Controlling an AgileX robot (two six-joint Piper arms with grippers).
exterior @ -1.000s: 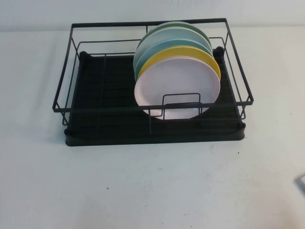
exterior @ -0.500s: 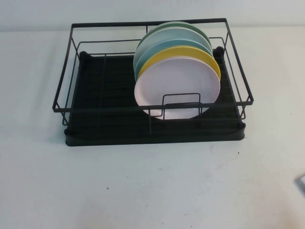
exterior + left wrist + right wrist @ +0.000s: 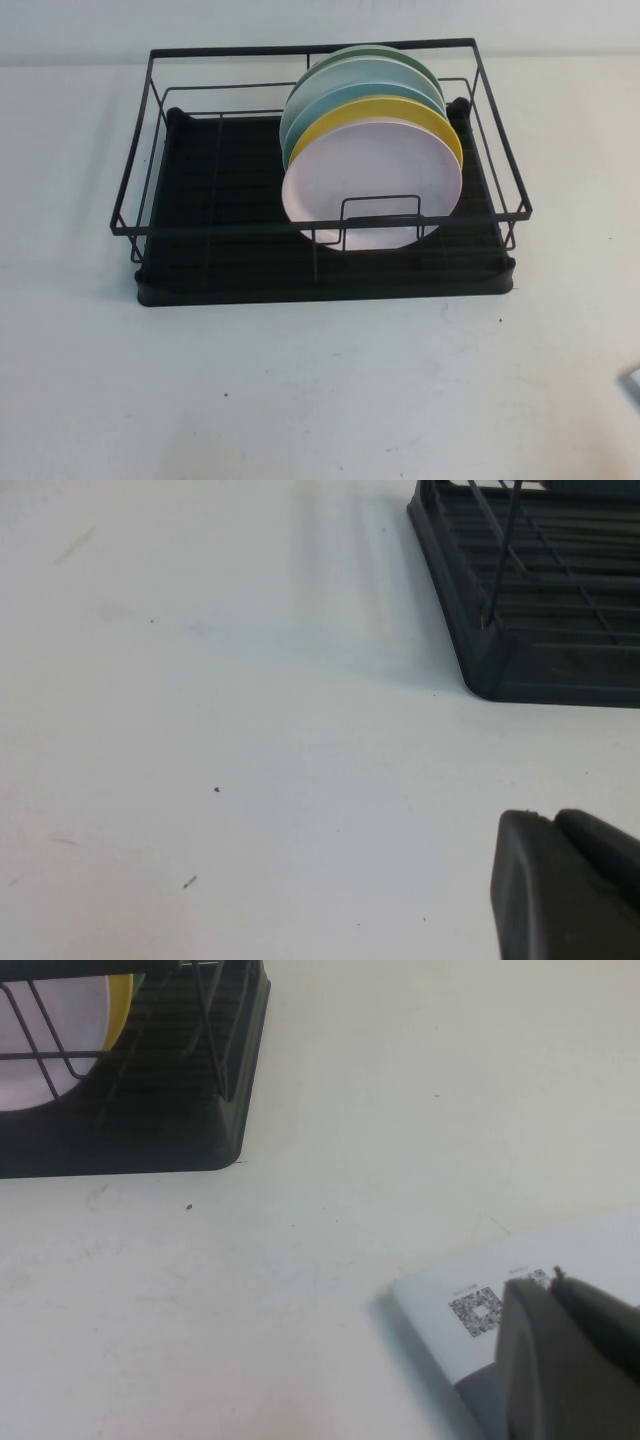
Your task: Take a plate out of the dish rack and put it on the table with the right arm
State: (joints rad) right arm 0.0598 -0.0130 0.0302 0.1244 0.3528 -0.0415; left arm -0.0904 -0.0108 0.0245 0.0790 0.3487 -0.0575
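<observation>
You see the plate (image 3: pixel 372 185) standing upright at the front of the stack in the dish rack (image 3: pixel 320 270) on the bench (image 3: pixel 300 390). Your right end effector (image 3: pixel 570 1360) is closed on nothing, low over a white card (image 3: pixel 560 1270) near the rack's corner. Your left end effector (image 3: pixel 560 890) hovers low over the bench; it is closed on nothing.

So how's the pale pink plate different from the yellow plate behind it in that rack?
The round pale pink matte plate stands frontmost with its whole face showing; the round yellow plate behind it shows only as an upper crescent. The pink sits lower, the yellow's rim rising above it. Both stand on edge in the black wire dish rack.
</observation>
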